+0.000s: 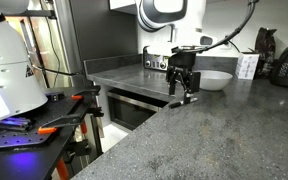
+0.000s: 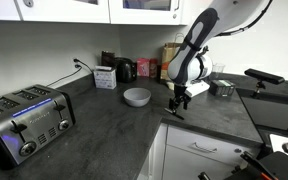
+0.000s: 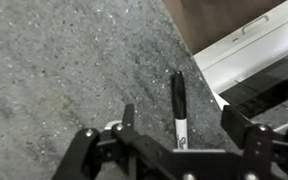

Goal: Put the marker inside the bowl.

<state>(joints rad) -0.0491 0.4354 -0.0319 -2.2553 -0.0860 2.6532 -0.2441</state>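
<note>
Countertop [image 1: 214, 135]: dark speckled stone that fills the foreground in both exterior views and carries everything else. In the wrist view its edge runs beside a white cabinet front [image 3: 249, 50] at the upper right.
arm [image 2: 199, 45]: white, bending down from above to a spot on the countertop close to that edge.
toaster [image 2: 24, 122]: chrome and black, at the near end of the countertop in an exterior view. It stands well apart from the work and has no part in the task.
bowl [image 2: 137, 97]: white, shallow and round, upright on the countertop. It is near the arm's working spot but apart from it, and nothing shows inside it.
gripper [image 3: 178, 112]: lowered close to the stone with its fingers spread wide, one on each side of the marker [image 3: 178, 100]. Neither finger touches it, as far as the wrist view shows.
marker: thin and black, lying flat on the countertop roughly midway between the spread fingers. Its length runs away from the wrist camera, and there is a pale patch at its nearer end.
done so far: by my reading, only the approach and the lining-up over the marker.
left to do: nearly everything. The fingers have to close on the marker, then lift it, carry it across to the bowl and let it go over the hollow.
risk: a thin round stick on hard stone may roll or skid if one finger meets it first.
</note>
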